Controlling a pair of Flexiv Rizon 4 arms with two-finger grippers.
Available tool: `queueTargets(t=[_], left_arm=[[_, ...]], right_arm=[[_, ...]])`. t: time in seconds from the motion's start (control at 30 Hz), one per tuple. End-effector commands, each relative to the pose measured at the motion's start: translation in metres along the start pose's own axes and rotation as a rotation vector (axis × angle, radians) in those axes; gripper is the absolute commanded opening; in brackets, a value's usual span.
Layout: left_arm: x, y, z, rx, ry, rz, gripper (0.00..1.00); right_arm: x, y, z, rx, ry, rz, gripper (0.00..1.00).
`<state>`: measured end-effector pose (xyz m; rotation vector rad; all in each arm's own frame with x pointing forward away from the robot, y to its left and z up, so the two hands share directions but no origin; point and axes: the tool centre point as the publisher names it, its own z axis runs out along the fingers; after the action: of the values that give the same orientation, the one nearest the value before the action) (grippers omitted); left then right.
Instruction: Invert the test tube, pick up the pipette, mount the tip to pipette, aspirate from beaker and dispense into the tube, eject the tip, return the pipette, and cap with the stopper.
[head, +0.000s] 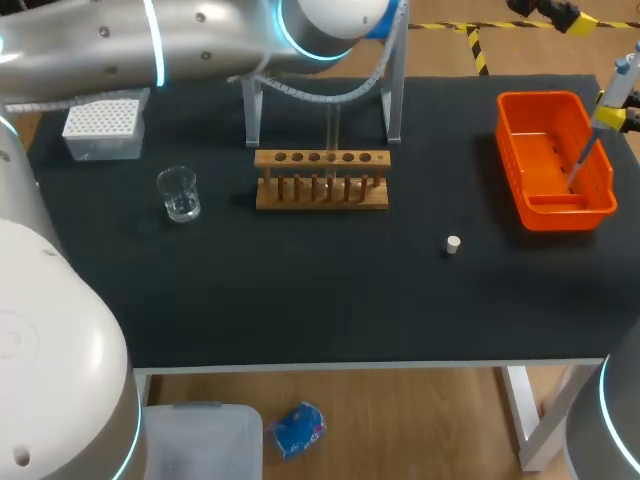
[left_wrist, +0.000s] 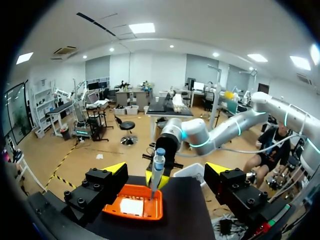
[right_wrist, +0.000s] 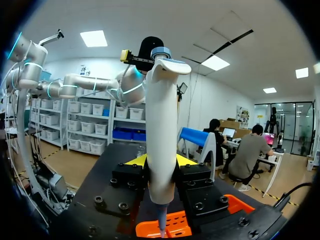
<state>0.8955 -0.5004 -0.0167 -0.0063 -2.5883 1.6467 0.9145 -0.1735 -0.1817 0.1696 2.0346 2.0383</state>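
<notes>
Arms (head: 100, 40) are silver-white, glowing cyan joint rings (head: 158, 45), grey ribbed cable (head: 330, 90); left end effector (left_wrist: 166, 172) black, screw-studded, yellow fingertips (left_wrist: 116, 168).

Black table (head: 300, 300) on white legs (head: 522, 410), wood floor (head: 420, 425), ceiling panel lights (left_wrist: 141, 28)

The room is bright and evenly lit by flat white ceiling panels (left_wrist: 141, 28) overhead. The matte black table (head: 300, 300) soaks up the light, so shadows beneath the wooden rack (head: 321, 180) and the beaker (head: 179, 194) barely show. The beaker's glass glints. A broad pale sheen lies along the left arm (head: 150, 40), and the white pipette (right_wrist: 162, 135) is softly lit, without hard glare.
</notes>
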Motion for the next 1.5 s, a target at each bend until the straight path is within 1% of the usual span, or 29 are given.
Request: queueTargets(t=[0.03,0.07,0.1,0.13,0.17,0.2,0.43,1.03,1.2,1.5], left_arm=[[-0.011,-0.003,0.027,0.009,0.018,0.005,1.00],[-0.012,-0.002,0.030,0.008,0.021,0.006,1.00],[-0.013,-0.001,0.032,0.010,0.027,0.008,0.96],[-0.014,0.000,0.033,0.014,0.027,0.006,0.45],[-0.015,0.000,0.035,0.016,0.026,0.005,0.13],[-0.015,0.001,0.036,0.022,0.031,0.006,0.00],[-0.015,0.001,0.045,0.038,0.048,0.012,0.00],[-0.015,0.001,0.045,0.038,0.048,0.012,0.00],[-0.013,0.004,0.058,0.039,0.059,0.011,0.00],[-0.013,0.007,0.068,0.065,0.066,0.013,0.00]], right_arm=[[0.000,0.000,-0.001,0.001,0.003,-0.001,0.00],[0.000,0.000,-0.001,0.001,0.003,-0.001,0.00],[0.000,0.000,-0.001,0.001,0.003,-0.001,0.00],[0.000,0.000,-0.001,0.001,0.003,-0.001,0.00],[0.000,0.000,-0.001,0.001,0.003,-0.001,0.00],[0.000,0.000,-0.001,0.001,0.003,-0.001,0.00],[0.000,0.000,-0.001,0.001,0.003,-0.001,0.00],[0.000,0.000,-0.001,0.001,0.003,-0.001,0.00],[0.000,0.000,-0.001,0.001,0.003,-0.001,0.00],[0.000,0.000,-0.001,0.001,0.003,-0.001,0.00]])
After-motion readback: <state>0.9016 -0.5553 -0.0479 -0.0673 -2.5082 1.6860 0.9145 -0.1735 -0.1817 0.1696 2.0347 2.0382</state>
